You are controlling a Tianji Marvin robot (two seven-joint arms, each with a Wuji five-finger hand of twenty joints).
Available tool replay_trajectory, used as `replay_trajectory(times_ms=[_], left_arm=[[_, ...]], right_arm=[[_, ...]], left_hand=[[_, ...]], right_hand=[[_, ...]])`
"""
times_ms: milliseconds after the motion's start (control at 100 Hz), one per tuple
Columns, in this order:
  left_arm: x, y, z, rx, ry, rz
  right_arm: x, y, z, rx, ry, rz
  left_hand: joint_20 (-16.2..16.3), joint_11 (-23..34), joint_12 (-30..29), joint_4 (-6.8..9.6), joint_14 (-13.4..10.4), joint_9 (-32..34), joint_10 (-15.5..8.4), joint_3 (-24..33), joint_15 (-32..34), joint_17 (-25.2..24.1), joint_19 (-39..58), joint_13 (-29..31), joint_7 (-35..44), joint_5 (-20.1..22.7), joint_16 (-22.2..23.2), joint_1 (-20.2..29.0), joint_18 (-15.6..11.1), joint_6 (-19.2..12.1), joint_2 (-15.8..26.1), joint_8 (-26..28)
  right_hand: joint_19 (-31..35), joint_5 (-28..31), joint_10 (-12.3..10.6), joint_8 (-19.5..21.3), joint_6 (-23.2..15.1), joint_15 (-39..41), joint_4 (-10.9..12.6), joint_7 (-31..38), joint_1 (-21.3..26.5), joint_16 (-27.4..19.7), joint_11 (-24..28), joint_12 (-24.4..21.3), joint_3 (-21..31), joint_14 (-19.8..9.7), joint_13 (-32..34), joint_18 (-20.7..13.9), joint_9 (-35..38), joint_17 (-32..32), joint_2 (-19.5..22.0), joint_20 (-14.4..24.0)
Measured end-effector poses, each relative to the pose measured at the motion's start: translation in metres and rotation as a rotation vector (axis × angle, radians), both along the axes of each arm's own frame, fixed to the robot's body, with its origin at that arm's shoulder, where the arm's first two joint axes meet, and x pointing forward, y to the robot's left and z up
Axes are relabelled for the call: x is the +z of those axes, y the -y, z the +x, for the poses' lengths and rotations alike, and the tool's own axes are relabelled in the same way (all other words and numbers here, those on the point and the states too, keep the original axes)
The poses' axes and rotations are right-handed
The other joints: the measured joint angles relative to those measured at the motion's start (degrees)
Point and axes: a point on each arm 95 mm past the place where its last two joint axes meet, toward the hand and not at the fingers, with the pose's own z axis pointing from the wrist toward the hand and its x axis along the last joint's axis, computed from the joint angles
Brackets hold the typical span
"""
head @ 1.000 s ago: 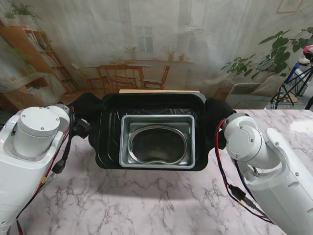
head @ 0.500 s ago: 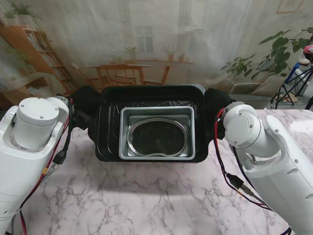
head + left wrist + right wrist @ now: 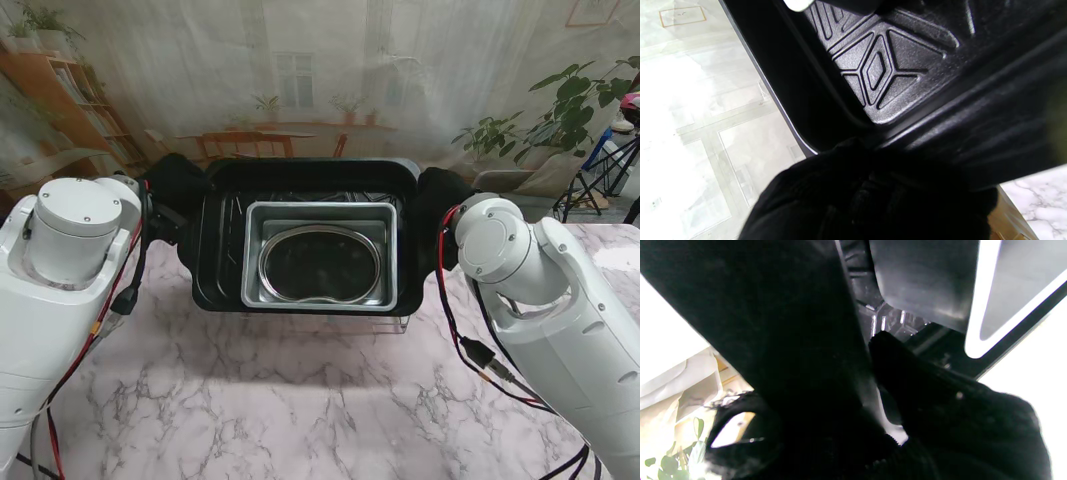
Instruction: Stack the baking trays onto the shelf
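My left hand (image 3: 172, 195) and right hand (image 3: 440, 215), clamped on the black tray (image 3: 222, 270), have lifted the nested stack higher, toward the shelf (image 3: 395, 322).

My left hand (image 3: 172, 195) and right hand (image 3: 437, 215) wear black knitted cloth, matt and slightly fuzzy. The big black tray (image 3: 222, 250) looks like dark coated metal with a mild sheen; my left wrist view shows its floor (image 3: 887, 66) grainy, pressed with raised geometric ridges. The grey pan (image 3: 318, 216) inside it is smooth brushed metal, dull silver, and the oval dish (image 3: 320, 237) in that has a bright polished metal rim. The desk (image 3: 300, 400) is glossy white marble with grey veins. My arms (image 3: 560, 300) are smooth white plastic.
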Motion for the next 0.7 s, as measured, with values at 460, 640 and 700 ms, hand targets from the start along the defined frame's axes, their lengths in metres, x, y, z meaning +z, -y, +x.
replay_trajectory(times_ms=[460, 640, 700], left_arm=[[-0.005, 0.004, 0.033, 0.061, -0.024, 0.012], [-0.004, 0.007, 0.044, 0.083, -0.018, -0.005], [-0.005, 0.007, 0.047, 0.086, -0.017, -0.008]], right_arm=[[-0.014, -0.004, 0.030, -0.033, -0.011, -0.028], [-0.018, -0.003, 0.042, -0.051, -0.018, -0.031], [-0.018, -0.003, 0.044, -0.051, -0.017, -0.038]], left_hand=[[0.00, 1.06, 0.01, -0.13, 0.40, 0.11, -0.38, -0.03, 0.00, 0.00, 0.74, 0.01, -0.04, 2.38, -0.05, -0.73, 0.51, -1.68, -0.71, -0.45], [0.09, 1.59, 0.02, -0.67, 0.66, 0.12, -0.43, -0.06, 0.00, 0.01, 3.10, -0.06, -0.04, 3.38, -0.02, -1.27, 0.62, -2.30, -0.79, -0.45], [0.74, 1.62, 0.02, -0.67, 0.67, 0.12, -0.43, -0.06, 0.00, 0.02, 3.45, -0.09, -0.04, 3.49, -0.02, -1.27, 0.62, -2.38, -0.79, -0.45]], right_hand=[[0.01, 0.02, -0.14, 0.00, -0.07, 0.02, 0.00, 0.00, -0.14, -0.35, 0.00, 0.01, -0.03, 0.04, -0.07, 0.00, 0.10, -0.04, 0.00, -0.06], [0.01, 0.53, -0.27, 0.00, -0.28, 0.04, 0.00, 0.01, -0.22, -0.28, 0.00, 0.02, -0.03, 0.04, 0.45, 0.15, 0.61, -0.04, 0.00, -0.05], [0.01, 0.53, -0.27, 0.00, -0.29, 0.05, 0.00, 0.01, -0.24, -0.25, 0.00, 0.02, -0.14, 0.04, 0.48, 0.15, 0.62, -0.04, 0.00, -0.09]])
